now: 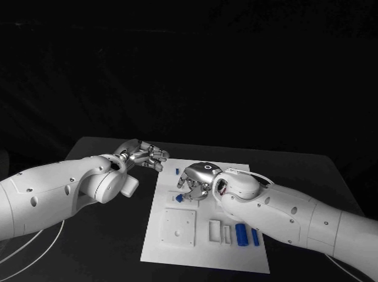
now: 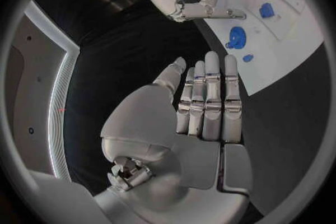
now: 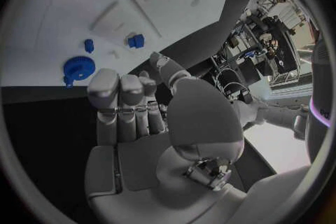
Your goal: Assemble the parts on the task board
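Left hand (image 1: 144, 154) hovers over the black table (image 1: 96, 153) just beyond the far-left corner of the task board (image 1: 207, 247). In the left wrist view I read its fingers (image 2: 210, 101) as extended, side by side, with an empty palm. Right hand (image 1: 200, 179) sits above the far part of the board, palm down. In the right wrist view its fingers (image 3: 122, 103) are partly curled, side by side, and I see nothing held in them.

Parts on the board:
- a blue gear-like disc (image 3: 78, 68) and a small blue peg (image 3: 89, 45), both at the far end;
- a small blue block (image 1: 180, 198) just below the right hand, on a raised white plate (image 1: 179, 226);
- two long blue cylinders (image 1: 240, 234), lying flat on the near-right area, beside the right forearm (image 1: 282, 214).
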`<state>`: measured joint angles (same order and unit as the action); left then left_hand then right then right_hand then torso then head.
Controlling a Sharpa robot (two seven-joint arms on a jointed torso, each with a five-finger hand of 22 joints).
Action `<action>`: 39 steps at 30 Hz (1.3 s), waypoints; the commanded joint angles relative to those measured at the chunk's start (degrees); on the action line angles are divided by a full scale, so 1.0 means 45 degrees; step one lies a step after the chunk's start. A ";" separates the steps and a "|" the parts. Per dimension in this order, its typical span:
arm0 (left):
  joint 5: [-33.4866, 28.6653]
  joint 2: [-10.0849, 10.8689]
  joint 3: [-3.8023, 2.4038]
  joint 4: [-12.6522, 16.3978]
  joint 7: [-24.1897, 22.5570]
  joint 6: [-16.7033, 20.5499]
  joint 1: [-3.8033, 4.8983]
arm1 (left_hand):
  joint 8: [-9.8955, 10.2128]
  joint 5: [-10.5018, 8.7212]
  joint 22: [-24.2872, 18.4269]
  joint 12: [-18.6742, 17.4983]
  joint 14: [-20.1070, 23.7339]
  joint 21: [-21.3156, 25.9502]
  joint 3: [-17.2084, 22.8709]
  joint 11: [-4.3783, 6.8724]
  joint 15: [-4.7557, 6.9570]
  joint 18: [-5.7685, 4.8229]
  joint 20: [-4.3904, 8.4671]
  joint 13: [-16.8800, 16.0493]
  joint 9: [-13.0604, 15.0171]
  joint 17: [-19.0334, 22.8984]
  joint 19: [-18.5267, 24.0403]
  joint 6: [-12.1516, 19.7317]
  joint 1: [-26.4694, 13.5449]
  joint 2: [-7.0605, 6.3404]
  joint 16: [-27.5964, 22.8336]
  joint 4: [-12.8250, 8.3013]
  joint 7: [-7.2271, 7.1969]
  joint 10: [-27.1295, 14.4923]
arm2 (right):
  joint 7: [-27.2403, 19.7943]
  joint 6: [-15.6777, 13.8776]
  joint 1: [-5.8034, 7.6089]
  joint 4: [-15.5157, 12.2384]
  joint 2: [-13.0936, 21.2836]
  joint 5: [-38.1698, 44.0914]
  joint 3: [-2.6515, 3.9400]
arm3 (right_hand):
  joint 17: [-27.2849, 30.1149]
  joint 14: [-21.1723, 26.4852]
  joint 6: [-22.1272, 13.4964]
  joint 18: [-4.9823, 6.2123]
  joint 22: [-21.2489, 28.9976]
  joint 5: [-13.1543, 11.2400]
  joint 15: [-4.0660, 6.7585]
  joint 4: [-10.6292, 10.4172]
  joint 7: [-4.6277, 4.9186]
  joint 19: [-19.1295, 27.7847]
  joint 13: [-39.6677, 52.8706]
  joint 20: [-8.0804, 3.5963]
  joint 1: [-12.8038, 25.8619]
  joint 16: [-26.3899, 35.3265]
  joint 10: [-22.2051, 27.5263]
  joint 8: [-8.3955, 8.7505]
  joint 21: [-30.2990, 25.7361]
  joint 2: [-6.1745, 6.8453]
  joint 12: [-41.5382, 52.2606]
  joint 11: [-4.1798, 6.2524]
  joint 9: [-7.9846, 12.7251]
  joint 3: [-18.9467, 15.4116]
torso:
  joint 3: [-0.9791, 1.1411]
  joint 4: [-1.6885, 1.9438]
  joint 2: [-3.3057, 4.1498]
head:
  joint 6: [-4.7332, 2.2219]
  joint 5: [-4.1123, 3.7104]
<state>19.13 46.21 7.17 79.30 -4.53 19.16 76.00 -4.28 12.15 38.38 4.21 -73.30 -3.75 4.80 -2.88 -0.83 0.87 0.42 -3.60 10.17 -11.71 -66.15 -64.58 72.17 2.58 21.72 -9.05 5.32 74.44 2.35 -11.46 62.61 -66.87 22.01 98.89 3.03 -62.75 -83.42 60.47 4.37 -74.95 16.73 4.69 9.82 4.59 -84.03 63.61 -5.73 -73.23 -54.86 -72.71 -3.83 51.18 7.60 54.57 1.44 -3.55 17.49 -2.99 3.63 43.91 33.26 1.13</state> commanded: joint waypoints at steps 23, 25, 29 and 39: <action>-0.2280 0.0046 -0.0014 0.0418 -0.2227 0.1900 0.0017 | -0.0029 0.0080 -0.0810 -0.0028 0.0085 -0.0059 -0.0170 -0.0113 -0.0080 0.0106 -0.0067 0.0016 -0.0058 0.0011 -0.0039 0.0262 0.0148 -0.0070 -0.0156 0.0091 0.0093 -0.0111 | 0.0630 0.0495 -0.0033 0.1442 -0.1059 0.1382 -0.0512 | -0.0246 -0.0060 -0.1462 -0.0176 -0.1493 -0.0125 0.0146 0.0560 -0.0027 -0.0399 0.0133 -0.0137 -0.0225 -0.0185 -0.0203 0.0095 0.0195 -0.0059 -0.0048 0.0164 0.0030 0.0219 | -0.0424 0.0249 0.0082 | 0.0037 -0.0162; -0.2293 0.0062 -0.0014 0.0424 -0.2201 0.1893 0.0019 | -0.0047 0.0081 -0.0877 -0.0021 0.0078 -0.0063 -0.0179 -0.0115 -0.0083 0.0109 -0.0072 0.0016 -0.0052 0.0020 -0.0047 0.0275 0.0144 -0.0073 -0.0171 0.0112 0.0092 -0.0118 | 0.0618 0.0499 -0.0035 0.1470 -0.1053 0.1368 -0.0516 | -0.0262 -0.0060 -0.1223 -0.0180 -0.1497 -0.0122 0.0150 0.0639 -0.0035 -0.0396 0.0164 -0.0143 -0.0199 -0.0184 -0.0207 0.0092 0.0223 -0.0063 -0.0039 0.0168 0.0023 0.0386 | -0.0413 0.0225 0.0088 | 0.0056 -0.0167; -0.2305 0.0086 -0.0014 0.0429 -0.2153 0.1905 0.0023 | -0.0047 0.0081 -0.0877 -0.0021 0.0078 -0.0063 -0.0179 -0.0115 -0.0083 0.0109 -0.0072 0.0016 -0.0052 0.0020 -0.0047 0.0275 0.0144 -0.0073 -0.0171 0.0112 0.0092 -0.0118 | 0.0578 0.0533 -0.0038 0.1506 -0.1037 0.1306 -0.0520 | -0.0281 -0.0063 -0.0515 -0.0179 -0.1496 -0.0122 0.0148 0.0716 -0.0054 -0.0382 0.0196 -0.0146 -0.0062 -0.0177 -0.0199 0.0063 0.0240 -0.0083 -0.0046 0.0161 -0.0005 0.0646 | -0.0402 0.0208 0.0094 | 0.0043 -0.0158; -0.2334 0.0097 -0.0013 0.0394 -0.2046 0.1851 0.0029 | -0.0064 0.0104 -0.0917 -0.0018 0.0066 -0.0069 -0.0155 -0.0107 -0.0078 0.0111 -0.0068 0.0016 -0.0042 0.0021 -0.0060 0.0261 0.0167 -0.0031 -0.0174 0.0132 0.0078 -0.0113 | 0.0490 0.0477 -0.0048 0.1544 -0.1031 0.1174 -0.0523 | -0.0341 -0.0072 0.0700 -0.0167 -0.1507 -0.0459 0.0120 0.0564 -0.0130 -0.0380 0.0316 -0.0121 0.0207 -0.0211 -0.0187 0.0056 0.0318 -0.0236 0.0049 0.0092 -0.0036 0.0955 | -0.0398 0.0226 0.0101 | 0.0080 -0.0194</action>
<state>9.22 46.68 7.15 80.98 -13.32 27.31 76.06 -4.27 12.47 34.31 4.21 -73.08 -3.76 4.27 -3.30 -1.04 0.87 0.31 -3.61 9.96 -11.72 -66.44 -63.65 72.57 2.38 21.29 -8.52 5.81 74.01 4.85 -9.56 62.45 -59.97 17.41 104.02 0.70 -64.24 -83.74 63.40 4.36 -74.92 14.86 5.01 12.34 4.00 -84.03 64.97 -6.13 -72.91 -55.48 -73.71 -3.53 52.27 6.70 54.58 1.85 -3.62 21.44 -4.80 4.63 44.32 33.57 0.39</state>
